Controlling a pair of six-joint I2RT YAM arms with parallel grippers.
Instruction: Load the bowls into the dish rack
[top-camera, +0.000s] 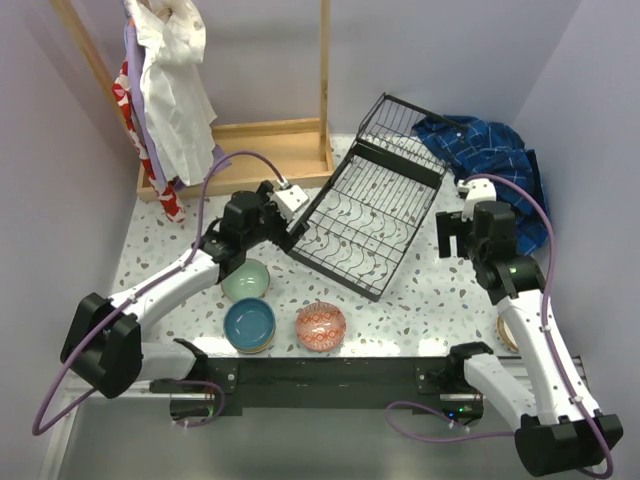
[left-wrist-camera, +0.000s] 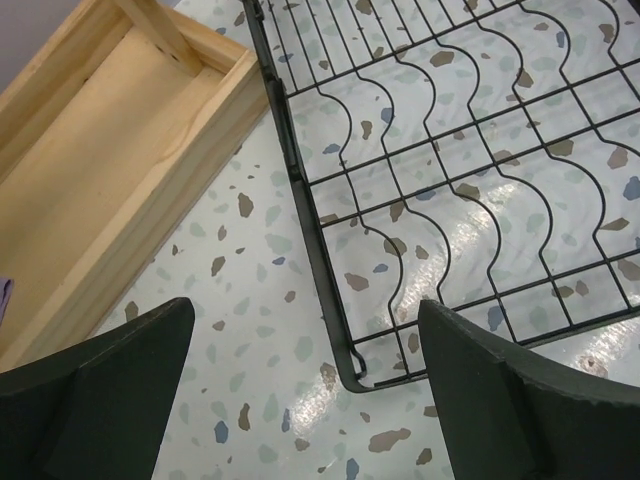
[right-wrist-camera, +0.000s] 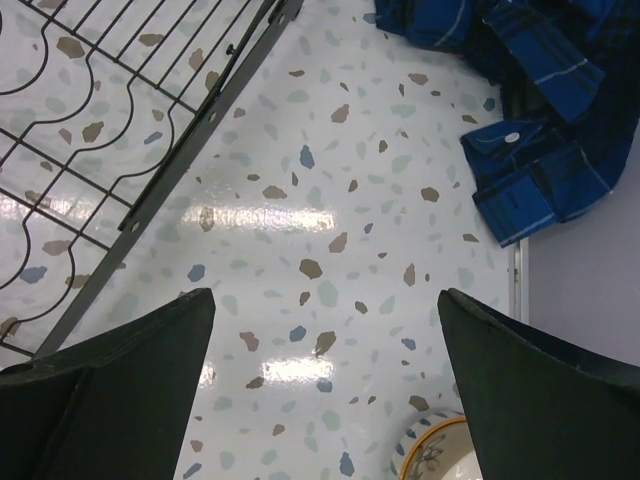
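Across the speckled desk (top-camera: 420, 305), the wooden stand (top-camera: 262, 140) fills the back left. In front of it the black wire dish rack (top-camera: 365, 225) lies at a slant in the middle, its end panel hinged up and no bowl in it yet. A blue plaid cloth (top-camera: 490, 150) is heaped in the far right corner. Three bowls sit by my left arm: the pale green bowl (top-camera: 245, 280) near the rack's left corner, the teal bowl (top-camera: 249, 322) closer to me and seemingly nested on another, and the red-orange patterned bowl (top-camera: 320, 326) to its right. A yellow-rimmed bowl (right-wrist-camera: 432, 455) peeks in at the bottom of the right wrist view, close by that arm. My left tool (left-wrist-camera: 305, 335) hangs spread wide and empty over the rack's corner. My right tool (right-wrist-camera: 325, 310) gapes just as empty above bare desk between the rack's edge and the cloth. I judge reaching for the rack's sides is the step in hand. Next I would take the green bowl with the left tool, one finger inside the rim and one outside. Glazed ceramic is slick, so I'd pinch well down the wall. Then I'd lift clear of the wire frame before crossing over, stand the bowl on edge between the curved prongs at one end, and let go only once the wires carry it.
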